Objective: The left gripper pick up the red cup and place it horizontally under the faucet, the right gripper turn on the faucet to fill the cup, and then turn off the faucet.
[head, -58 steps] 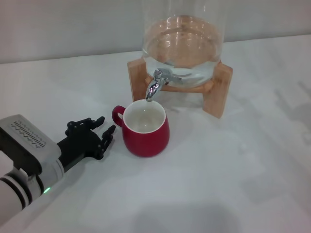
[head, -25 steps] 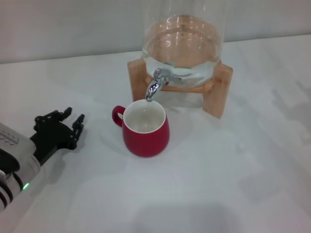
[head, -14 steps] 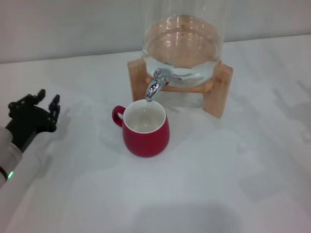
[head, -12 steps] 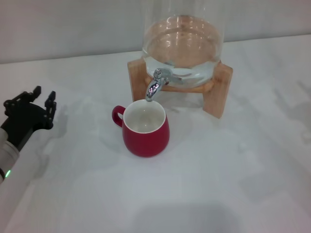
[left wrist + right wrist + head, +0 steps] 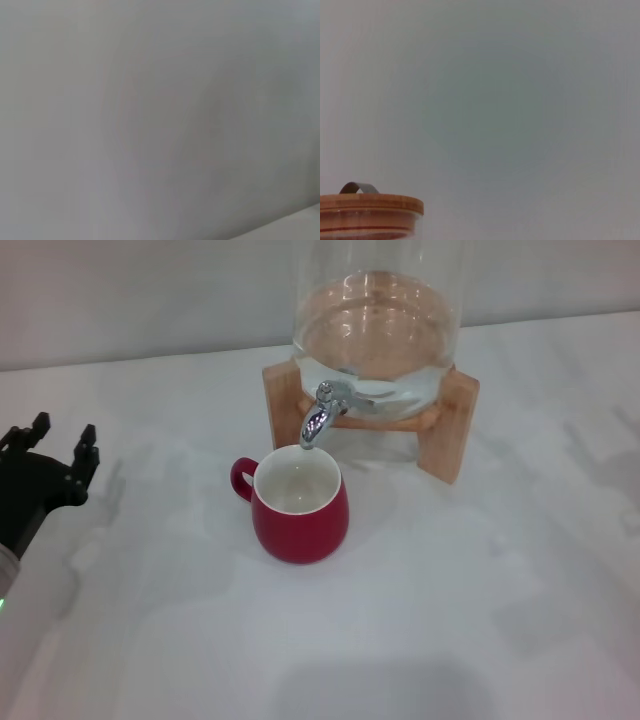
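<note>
A red cup stands upright on a white table in front of me, seen from my head camera. It is a squat, rounded mug with a cream-white inside and a small loop handle that points toward my left. Its open mouth sits directly under the spout of a shiny chrome faucet, with a clear gap between spout and rim. I cannot tell whether any water is in the cup.

The faucet juts from the front of a clear glass dispenser that holds water and rests on a wooden stand just behind the cup.

My left gripper is at the far left edge of the view, well apart from the cup. Its black claw fingers are spread and hold nothing.

My right gripper does not appear in any view. My right wrist camera shows only a plain grey wall and, low in one corner, the dispenser's wooden lid with a curved metal handle on top. My left wrist camera shows a blank grey surface.
</note>
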`<state>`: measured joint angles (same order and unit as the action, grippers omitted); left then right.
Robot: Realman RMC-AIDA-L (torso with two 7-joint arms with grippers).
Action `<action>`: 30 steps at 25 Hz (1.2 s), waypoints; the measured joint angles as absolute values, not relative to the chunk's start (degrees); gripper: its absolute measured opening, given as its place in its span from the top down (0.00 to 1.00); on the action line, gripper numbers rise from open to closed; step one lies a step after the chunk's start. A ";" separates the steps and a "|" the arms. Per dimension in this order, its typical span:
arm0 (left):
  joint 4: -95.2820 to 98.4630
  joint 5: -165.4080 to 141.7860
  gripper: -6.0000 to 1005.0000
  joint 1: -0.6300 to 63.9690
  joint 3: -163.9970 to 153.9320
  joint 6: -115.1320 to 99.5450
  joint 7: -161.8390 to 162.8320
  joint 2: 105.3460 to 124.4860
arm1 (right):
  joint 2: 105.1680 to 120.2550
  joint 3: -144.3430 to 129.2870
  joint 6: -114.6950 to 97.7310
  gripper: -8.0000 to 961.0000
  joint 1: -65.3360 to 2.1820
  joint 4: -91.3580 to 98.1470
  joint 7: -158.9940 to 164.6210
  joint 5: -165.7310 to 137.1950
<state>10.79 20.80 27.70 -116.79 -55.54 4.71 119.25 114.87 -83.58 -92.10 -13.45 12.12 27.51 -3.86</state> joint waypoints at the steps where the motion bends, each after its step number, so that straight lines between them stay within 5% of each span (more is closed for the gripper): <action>1: 10.79 20.80 0.58 27.70 -116.79 -55.54 4.71 119.25 | 114.87 -83.58 -92.11 0.17 -13.44 12.12 27.51 -3.86; 11: 11.06 22.79 0.43 24.36 -115.31 -58.66 4.64 119.24 | 114.87 -84.80 -92.33 0.17 -13.45 12.15 27.80 -3.96; 13: 10.88 24.45 0.24 23.27 -114.83 -61.39 4.56 119.16 | 114.88 -85.33 -92.40 0.17 -13.45 12.27 27.86 -3.96; 19: 10.34 25.00 0.14 21.39 -112.74 -65.92 3.52 119.00 | 114.96 -87.32 -92.36 0.17 -13.63 12.65 28.01 -3.96; 30: 9.91 25.28 0.13 17.48 -107.36 -72.80 0.47 119.10 | 115.05 -92.86 -92.12 0.17 -14.24 12.75 29.34 -3.95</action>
